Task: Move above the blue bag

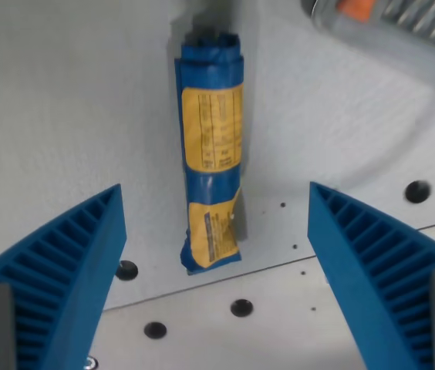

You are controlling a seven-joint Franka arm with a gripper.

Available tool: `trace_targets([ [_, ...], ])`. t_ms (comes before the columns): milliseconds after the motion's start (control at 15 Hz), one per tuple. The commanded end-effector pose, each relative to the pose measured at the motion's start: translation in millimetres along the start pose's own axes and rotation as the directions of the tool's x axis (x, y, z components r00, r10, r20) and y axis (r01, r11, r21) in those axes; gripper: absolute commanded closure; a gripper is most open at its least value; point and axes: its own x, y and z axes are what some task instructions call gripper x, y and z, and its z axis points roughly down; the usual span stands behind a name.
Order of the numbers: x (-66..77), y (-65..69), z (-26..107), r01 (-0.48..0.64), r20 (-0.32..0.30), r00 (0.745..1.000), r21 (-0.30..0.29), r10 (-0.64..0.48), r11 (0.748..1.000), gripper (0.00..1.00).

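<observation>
Nearest to us, our gripper (216, 202) points down at the table (63, 108), and its two blue ribbed fingers (71, 266) rise from the lower corners of the wrist view, one at the view's left and one at the view's right. They stand wide apart with nothing between the pads, so our hand is spread and holds nothing. Neither finger touches anything that we can see.

Between the fingers, and a little toward the wrist view's left of the midline, lies the blue bag (210, 154). It is a long, narrow, rolled or folded package, blue with yellow printed labels, lying lengthwise away from us. Its near end sits just past a seam in the grey table surface, close to a few dark round holes (241, 307) in the nearer panel. Its far end reaches toward the top of the view, where it meets a dark blurred shape that we cannot identify.

Farthest off, in the view's upper right corner, we see part of a blurred silvery object (402, 23) with an orange patch; what it is we cannot tell.
</observation>
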Motion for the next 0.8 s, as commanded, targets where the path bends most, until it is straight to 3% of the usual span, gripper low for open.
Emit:
trace_targets([
  [67, -8.1, -5.4, 14.2, -0.105, -0.089, 0.99, 0.053, 0.11, 0.993, 0.0],
  [533, -14.0, -10.6, 49.6, -0.095, -0.071, 0.993, 0.047, 0.098, 0.994, 0.0],
  [800, -17.0, -10.6, 61.2, -0.085, -0.077, 0.993, 0.044, 0.088, 0.995, 0.0],
])
